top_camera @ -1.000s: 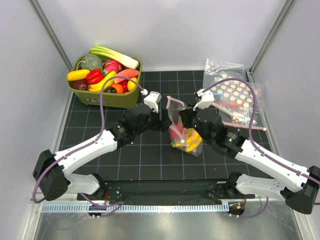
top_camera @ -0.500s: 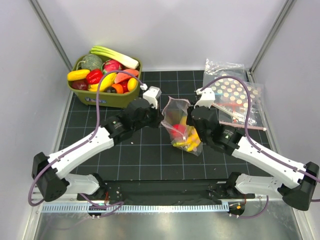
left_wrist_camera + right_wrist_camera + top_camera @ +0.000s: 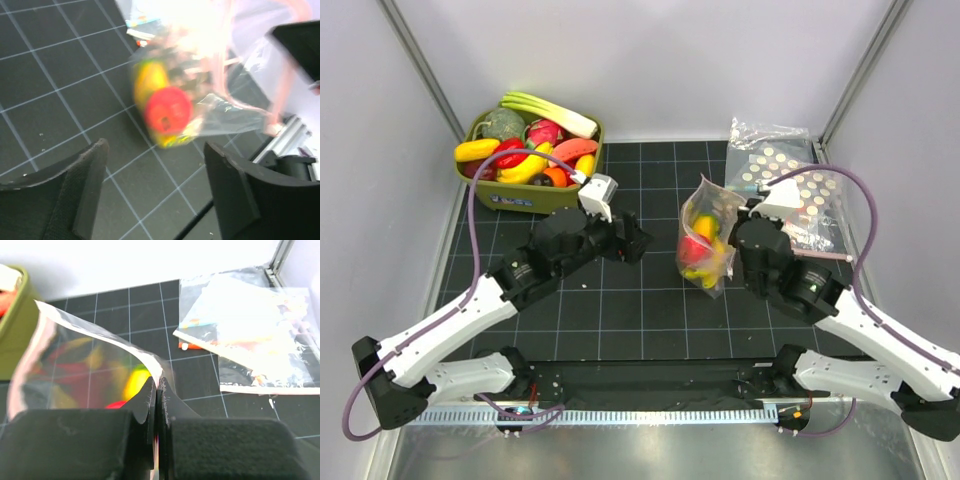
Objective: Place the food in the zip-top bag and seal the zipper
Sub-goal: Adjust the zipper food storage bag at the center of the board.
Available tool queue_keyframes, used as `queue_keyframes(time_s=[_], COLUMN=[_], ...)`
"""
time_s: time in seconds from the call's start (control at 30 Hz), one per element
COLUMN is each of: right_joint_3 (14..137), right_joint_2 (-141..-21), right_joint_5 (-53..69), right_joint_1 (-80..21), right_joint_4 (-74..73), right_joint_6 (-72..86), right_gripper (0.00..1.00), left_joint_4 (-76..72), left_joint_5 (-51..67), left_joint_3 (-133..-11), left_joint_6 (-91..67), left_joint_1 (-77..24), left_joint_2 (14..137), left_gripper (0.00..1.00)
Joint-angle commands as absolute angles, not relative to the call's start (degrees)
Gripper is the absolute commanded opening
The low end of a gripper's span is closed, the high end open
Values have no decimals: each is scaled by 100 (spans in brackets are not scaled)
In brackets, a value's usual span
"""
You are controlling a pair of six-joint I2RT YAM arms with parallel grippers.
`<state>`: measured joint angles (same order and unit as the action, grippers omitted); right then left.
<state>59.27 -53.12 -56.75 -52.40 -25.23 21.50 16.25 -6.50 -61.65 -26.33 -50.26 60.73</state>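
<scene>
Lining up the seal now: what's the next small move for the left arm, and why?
Probably bring the left gripper across to the free mouth edge of the zip-top bag and pinch the zipper. It is open and apart from the bag, while the right gripper is shut on one part of the mouth, with the food inside.

A black table mat (image 3: pixel 620 320) ruled with a thin white grid covers the tabletop. A full olive-green plastic bin (image 3: pixel 535 198) sits at its far left corner. Clear plastic bags showing coloured dots (image 3: pixel 790 185) lie at the far right.
</scene>
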Motion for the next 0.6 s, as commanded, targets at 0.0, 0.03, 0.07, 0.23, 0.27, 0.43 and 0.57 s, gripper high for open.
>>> queue_keyframes(time_s=[0.0,0.03,0.07,0.23,0.27,0.43,0.57], right_joint_3=[6170,6039,5977,5950,5968,5985,5871], right_joint_2=[-4905,-4843,-4756,-5053,-5141,-5598,-5555], right_joint_5=[-6109,-5987,-5864,-4993,-4888,-4641,-4580], right_joint_1=[-5238,-5238,-5238,-5238,-5238,-5238,-5247], right_joint_4=[-2295,-2190,-1945,-1784,-1793,-1784,-1670], right_joint_6=[2048,1935,1873,1802,1802,1925,1978], right_gripper=[1,1,1,1,1,1,1], left_joint_4=[1310,1318,1310,1459,1468,1363,1345], left_joint_5=[-1201,-1343,-1493,-2328,-2434,-2488,-2137], left_joint_3=[-6012,-5986,-5942,-6038,-6073,-6108,-6283], left_joint_6=[-2505,-2505,-2496,-2531,-2566,-3249,-4110], left_joint_1=[-5036,-5036,-5045,-5010,-4992,-4255,-3212], left_joint_2=[6003,5986,5968,6012,6029,6327,6819], left_gripper=[84,86,88,100,100,100,100])
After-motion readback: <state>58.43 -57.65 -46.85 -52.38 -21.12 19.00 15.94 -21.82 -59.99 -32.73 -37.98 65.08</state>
